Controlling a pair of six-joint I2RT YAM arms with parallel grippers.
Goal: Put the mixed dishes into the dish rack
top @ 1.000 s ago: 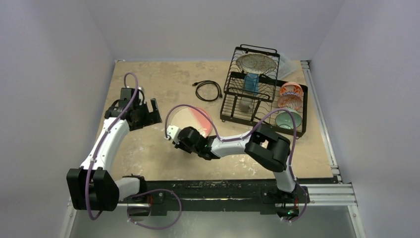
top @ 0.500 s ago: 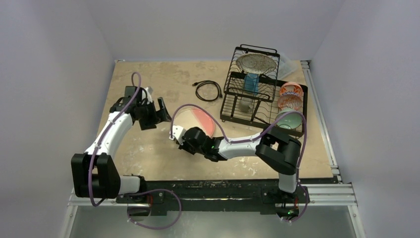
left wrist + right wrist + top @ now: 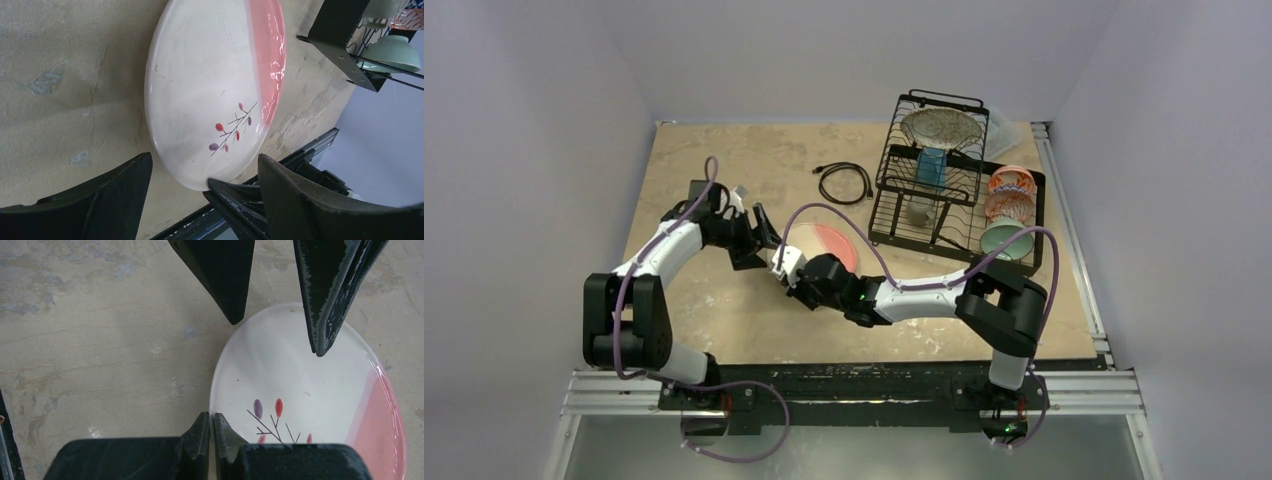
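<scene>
Right tool [image 3: 211,417] is clamped down on the large round cream-and-pink plate [image 3: 210,85], biting the cream rim just beside the little twig pattern. It's a thin pinch, right at the edge, nothing more. The pinched side looks tipped up off the counter [image 3: 724,160], though I can't say how far.

Left tool [image 3: 203,160] comes in from the opposite side, fingers spread wide and holding nothing. The plate lies straight ahead of it, in line with the gap between its fingers, and the right tool's tips sit just in front of them.

This reads as a handover, and it's tight. The two tools are nearly nose to nose, so a left finger closing off line could knock the right one. A push on that glossy rim could lever the plate out of the pinch, and down it clatters. If the right tool lets go before the left has a firm bite, same result.

The dish rack [image 3: 954,215] waits beyond the plate from the left tool, well apart.
</scene>
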